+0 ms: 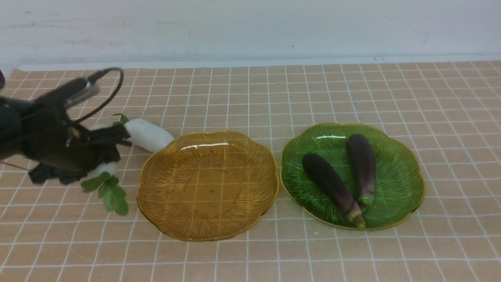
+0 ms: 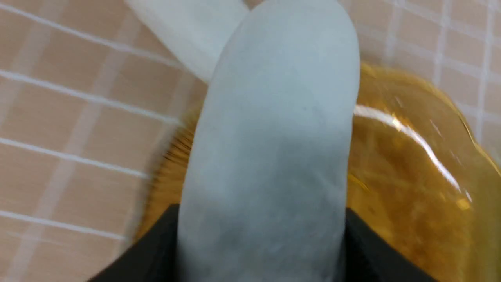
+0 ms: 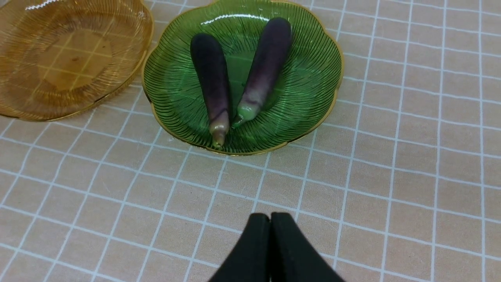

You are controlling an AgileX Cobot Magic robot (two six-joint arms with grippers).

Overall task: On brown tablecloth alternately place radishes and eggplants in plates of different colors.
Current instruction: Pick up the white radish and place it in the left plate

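Observation:
On the brown tablecloth my left gripper is shut on a white radish, held just left of the amber plate, which is empty. The radish's green leaves hang down. In the left wrist view this radish fills the space between the black fingers, over the amber plate's rim. A second radish lies on the cloth against the amber plate's far-left rim. Two purple eggplants lie in the green plate. My right gripper is shut and empty, over cloth near the green plate.
A white wall runs along the cloth's far edge. The two plates stand side by side with a narrow gap. The right arm does not show in the front view. The left arm's cable loops above the gripper.

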